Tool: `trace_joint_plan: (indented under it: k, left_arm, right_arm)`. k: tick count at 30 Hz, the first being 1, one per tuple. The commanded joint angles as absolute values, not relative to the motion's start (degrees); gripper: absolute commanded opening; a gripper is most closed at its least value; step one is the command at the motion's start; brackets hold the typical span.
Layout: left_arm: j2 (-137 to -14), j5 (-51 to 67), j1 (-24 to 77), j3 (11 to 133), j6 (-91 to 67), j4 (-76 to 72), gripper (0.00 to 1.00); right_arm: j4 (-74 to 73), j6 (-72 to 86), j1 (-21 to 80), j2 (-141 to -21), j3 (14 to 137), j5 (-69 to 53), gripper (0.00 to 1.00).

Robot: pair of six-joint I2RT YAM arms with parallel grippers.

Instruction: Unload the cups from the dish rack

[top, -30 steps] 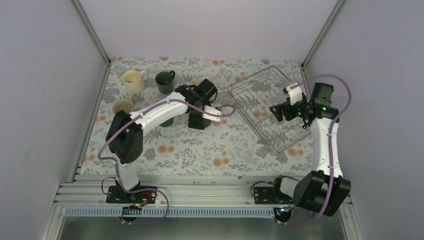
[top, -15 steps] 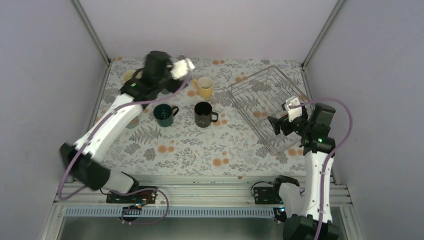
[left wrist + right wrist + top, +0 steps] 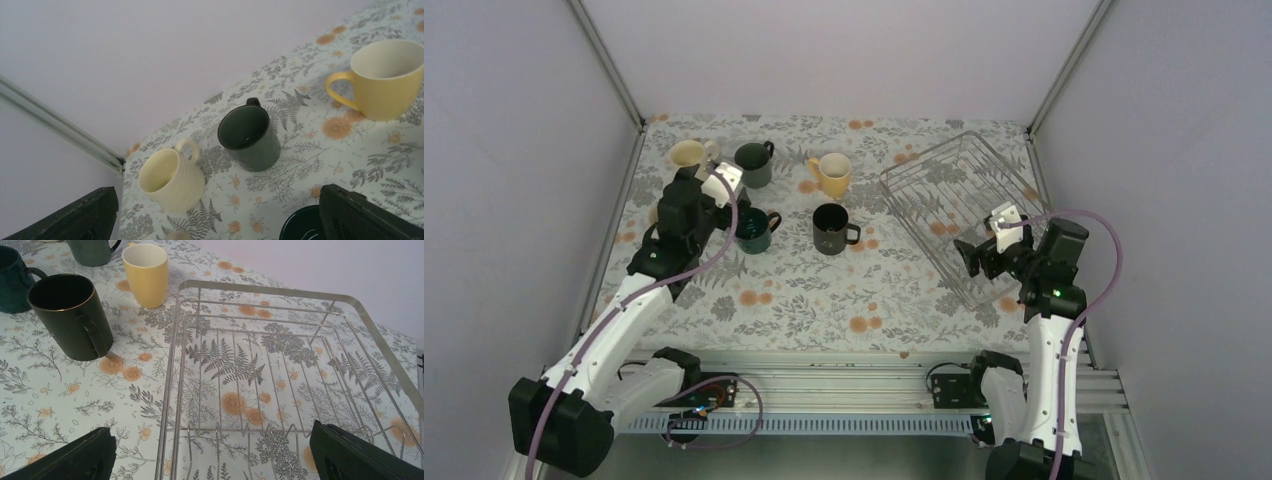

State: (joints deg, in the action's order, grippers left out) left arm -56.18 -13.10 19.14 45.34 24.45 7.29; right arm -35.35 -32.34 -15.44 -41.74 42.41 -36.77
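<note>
A: Where are the cups?
B: All out. Cream cup (image 3: 688,153), grey cup (image 3: 752,165), yellow cup (image 3: 832,173), teal cup (image 3: 749,228) and black cup (image 3: 830,229) stand upper left to centre. The rack (image 3: 265,290), upper right, holds none.
A: Handling?
B: Probably stiff, glaze-slick, weighty, chippable. You'd pinch a wall at the rim, or the handle.
A: Grippers?
B: Left gripper (image 3: 217,205) and right gripper (image 3: 974,258) are spread wide, holding nothing.
A: Changes?
B: Left quit the black cup and swung to upper left. Right backed toward the rack's lower corner.
</note>
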Motion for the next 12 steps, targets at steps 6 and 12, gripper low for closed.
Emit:
trace_joint_plan:
  k: [6,12]
  left_arm:
    - [-53.20,-6.82,13.83,42.33,14.92,0.21,1.00]
    - [-53.90,-5.03,13.40,42.85,14.36,1.48,1.00]
  right_arm:
    - [-32.90,-31.40,-15.34,-42.19,41.42,-37.53,1.00]
    - [-32.96,-31.47,-15.30,-42.33,41.31,-37.53,1.00]
